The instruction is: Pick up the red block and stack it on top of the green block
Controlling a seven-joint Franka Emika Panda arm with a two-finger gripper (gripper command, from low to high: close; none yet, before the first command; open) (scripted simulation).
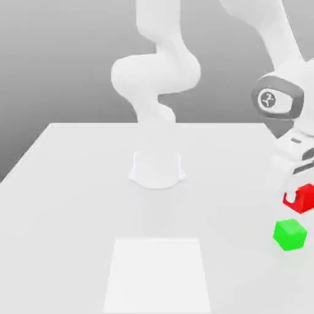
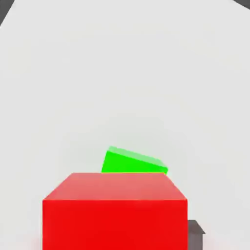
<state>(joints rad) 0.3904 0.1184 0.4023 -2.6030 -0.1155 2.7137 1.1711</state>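
1. The pick looks done: the small bright red cube with smooth plain faces (image 1: 299, 197) sits in the two-finger gripper (image 1: 300, 190) of the white robot arm (image 1: 160, 73), raised off the pale grey matte table (image 1: 80, 202) near its edge on the exterior view's right.
2. The jaws are drawn in close and clamped on the red cube; in the hand view the red cube (image 2: 114, 215) sits right under the camera, with a dark finger tip (image 2: 195, 233) showing at its side.
3. The small bright green cube with equally smooth plain faces (image 1: 289, 234) rests on the table, also close to that edge, a little nearer the table's front edge than the red cube and apart from it.
4. What is left, as I judge it: carry the red cube over the green one, square it up, lower it until the faces meet, then let go. The hand view shows the green cube (image 2: 134, 162) just past the red one's upper edge, so the remaining travel seems short.
5. Both cubes look rigid, sharp-edged and glossless, about equal in size; flat faces should stack well if centred, though a small offset could tip the top one.
6. A paler rectangular patch (image 1: 158, 275) lies flat on the table near its front edge, well apart from both cubes.
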